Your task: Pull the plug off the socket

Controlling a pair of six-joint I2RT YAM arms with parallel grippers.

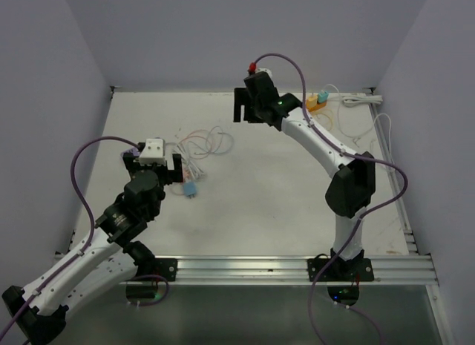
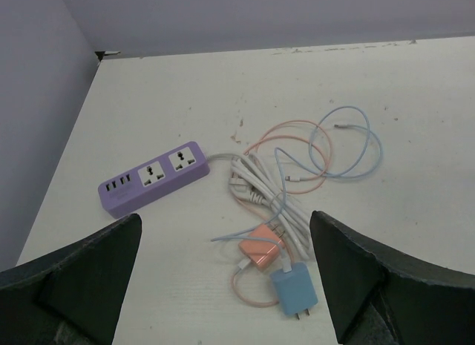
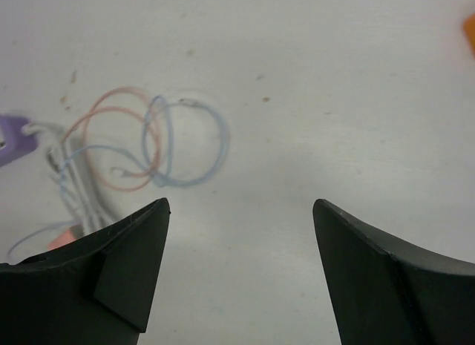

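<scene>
- Only the left wrist view shows the purple power strip (image 2: 152,178) whole. It lies flat at 9 o'clock of the cable heap. Both its round sockets are bare, and small ports sit at its left end.
- Its white cord (image 2: 260,193) leaves the 3 o'clock end and runs into a loose bundle.
- In that same view the orange plug (image 2: 260,250) and the blue plug (image 2: 293,291) lie loose on the table (image 2: 386,100). They sit at 5 o'clock from the strip, touching each other and well apart from its sockets. The blue one's prongs point to 6 o'clock.
- From above, the strip is almost wholly hidden under the left gripper (image 1: 152,167). The blue plug lies just at that gripper's 4 o'clock.
- The top view shows an orange power strip (image 1: 364,99) with a bundled white cord at the table's 1 o'clock corner. A teal plug stands at its right end; whether it is seated in a socket I cannot tell.
- The right wrist view adds a blurred look down at the pink cable loop (image 3: 119,137) crossing the pale blue cable loop (image 3: 193,145). A sliver of purple shows at 9 o'clock.
- The left gripper's jaws are spread wide, with nothing between them.
- The right gripper (image 1: 249,111) hangs above the table's 12 o'clock side, jaws released and holding nothing.
</scene>
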